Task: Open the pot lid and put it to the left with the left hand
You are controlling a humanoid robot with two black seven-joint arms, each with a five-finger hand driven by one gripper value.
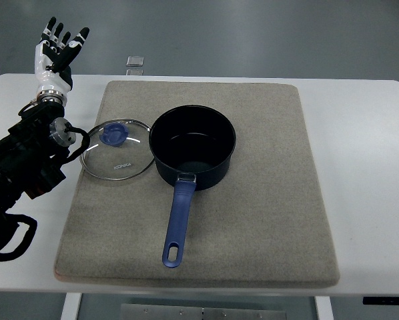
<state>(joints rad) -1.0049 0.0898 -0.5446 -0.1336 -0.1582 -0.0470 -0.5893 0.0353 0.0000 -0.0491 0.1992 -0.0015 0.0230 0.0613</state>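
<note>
1. In the top view, we see the pot [193, 143] standing uncovered on the grey mat [266, 220], its dark inside open to the camera and its blue handle [178, 223] running toward the near edge of the mat.
2. We see the glass lid [117, 149] lying flat on the mat, knob up, its rim touching or just beside the pot's left wall; we cannot tell which.
3. We judge the task to be essentially done: the lid is off and set down to the left of the pot. As far as this view shows, only bringing the arm to rest is left.
4. We see the left hand [57, 50] raised at the far left corner of the white table [359, 153], well apart from the lid, which lies nearer the camera and to the right of the fingers [71, 40].
5. The fingers are spread and extended, pointing away from the camera. We see nothing in them, and they touch neither lid nor pot.
6. The right hand does not show in this view.
</note>
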